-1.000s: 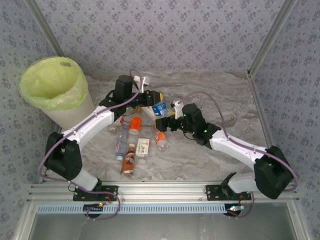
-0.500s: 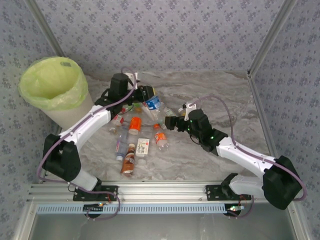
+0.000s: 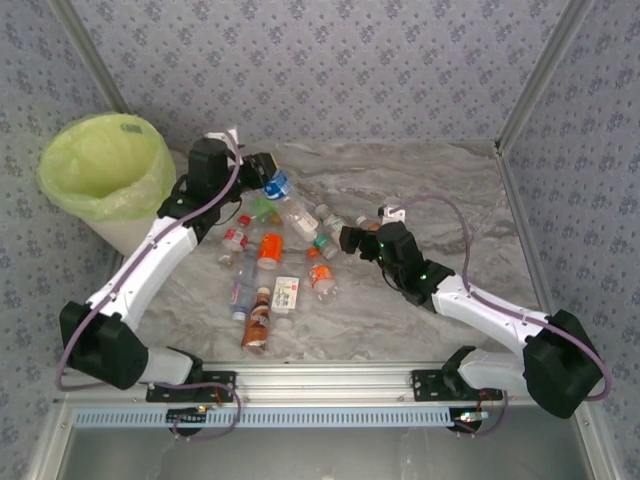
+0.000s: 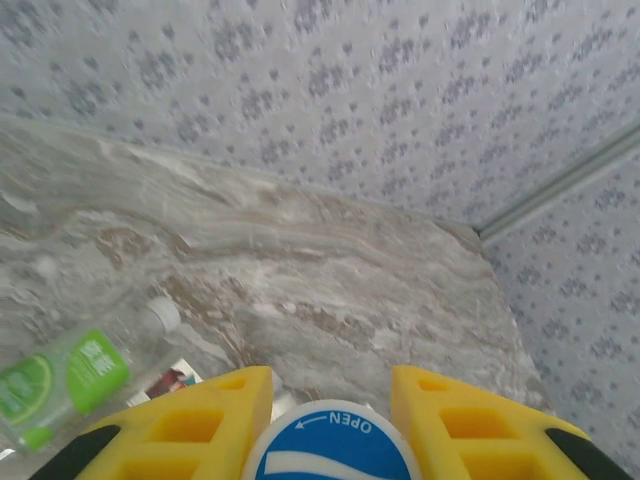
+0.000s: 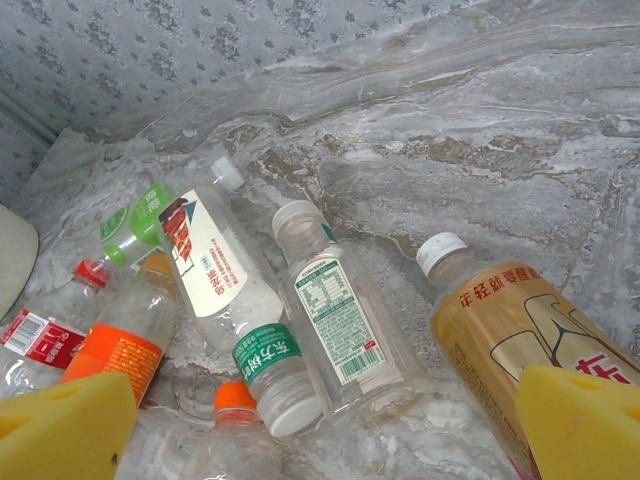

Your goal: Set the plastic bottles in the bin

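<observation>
Top external: left pincer (image 3: 270, 178) grasps a blue-capped bottle (image 3: 281, 187) short of the bin (image 3: 140, 228); right pincer (image 3: 347, 239) released; many bottles (image 3: 270, 250) left on the surface (image 3: 440, 190).

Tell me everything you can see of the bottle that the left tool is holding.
The bottle is small and looks like clear plastic with a blue label. Its blue cap carries the white word OPEN and an arrow. The left tool is shut on it, with a yellow finger on each side. The bottle seems lifted above the marbled table, tilted, and touches nothing else.
</observation>
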Available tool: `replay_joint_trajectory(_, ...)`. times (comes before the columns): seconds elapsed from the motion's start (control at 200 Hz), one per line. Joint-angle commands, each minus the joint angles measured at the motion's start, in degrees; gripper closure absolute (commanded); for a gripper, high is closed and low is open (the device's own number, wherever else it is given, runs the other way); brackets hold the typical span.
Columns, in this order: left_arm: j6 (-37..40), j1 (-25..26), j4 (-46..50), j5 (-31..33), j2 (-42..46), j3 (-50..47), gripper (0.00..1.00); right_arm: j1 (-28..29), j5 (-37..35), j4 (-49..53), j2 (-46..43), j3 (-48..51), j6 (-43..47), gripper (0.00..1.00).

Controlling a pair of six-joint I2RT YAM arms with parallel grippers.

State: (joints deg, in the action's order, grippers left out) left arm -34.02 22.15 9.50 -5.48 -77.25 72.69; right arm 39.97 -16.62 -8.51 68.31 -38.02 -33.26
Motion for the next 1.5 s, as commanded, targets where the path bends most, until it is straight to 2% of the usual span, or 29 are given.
replay_joint_trajectory(0.0, 1.73, -1.12, -1.56, 9.41, 2.69, 4.00, 1.00, -0.24, -1.77, -0.23, 0.30, -0.12, -0.53, 0.00)
replay_joint_trajectory(0.075, 1.67, -1.77, -1.62, 16.98, 3.35, 5.76, 1.00, -0.15, -1.50, -0.19, 0.24, -0.53, 0.13, 0.00)
replay_joint_trajectory(0.135, 2.15, -2.90, -3.71, 20.51, 4.06, 5.98, 1.00, 0.01, -1.24, 0.20, 0.15, -1.00, 1.10, 0.00)
replay_joint_trajectory(0.285, 3.92, -7.84, -5.67, 20.60, 4.18, 9.82, 1.00, 0.78, -1.13, 0.71, 0.24, -2.09, 4.32, 0.00)
replay_joint_trajectory(0.4, 8.89, -11.60, -3.24, 22.67, 2.82, 15.43, 1.00, 1.29, -2.23, 1.64, 0.24, -2.68, 5.47, 0.00)
replay_joint_trajectory(0.5, 16.74, -12.23, 1.20, 31.71, 0.38, 21.80, 1.00, 1.42, -2.30, 1.79, 0.24, -3.01, 5.66, 0.00)
replay_joint_trajectory(0.565, 19.01, -13.62, 3.66, 34.23, -1.02, 24.77, 1.00, 1.50, -2.27, 1.92, 0.24, -3.12, 5.57, 0.00)
replay_joint_trajectory(0.81, 20.70, -20.70, 8.50, 38.16, -4.05, 28.43, 1.00, 1.56, -1.30, 2.71, -0.09, -3.73, 5.74, 0.00)
replay_joint_trajectory(1.144, 22.21, -31.15, 14.74, 39.87, -7.19, 27.57, 1.00, 1.63, -1.55, 3.24, -1.47, -3.20, 6.36, 0.00)
replay_joint_trajectory(1.274, 23.48, -33.56, 15.90, 41.24, -8.54, 25.38, 1.00, 1.66, -1.35, 3.74, -1.51, -3.30, 6.45, 0.00)
replay_joint_trajectory(1.399, 25.20, -34.71, 15.78, 45.45, -10.47, 23.50, 1.00, 1.90, -2.43, 4.37, -2.02, -3.33, 6.49, 0.00)
replay_joint_trajectory(1.494, 25.08, -35.78, 16.78, 46.78, -12.77, 23.05, 0.96, 1.98, -3.31, 4.42, -2.69, -2.75, 6.62, 0.00)
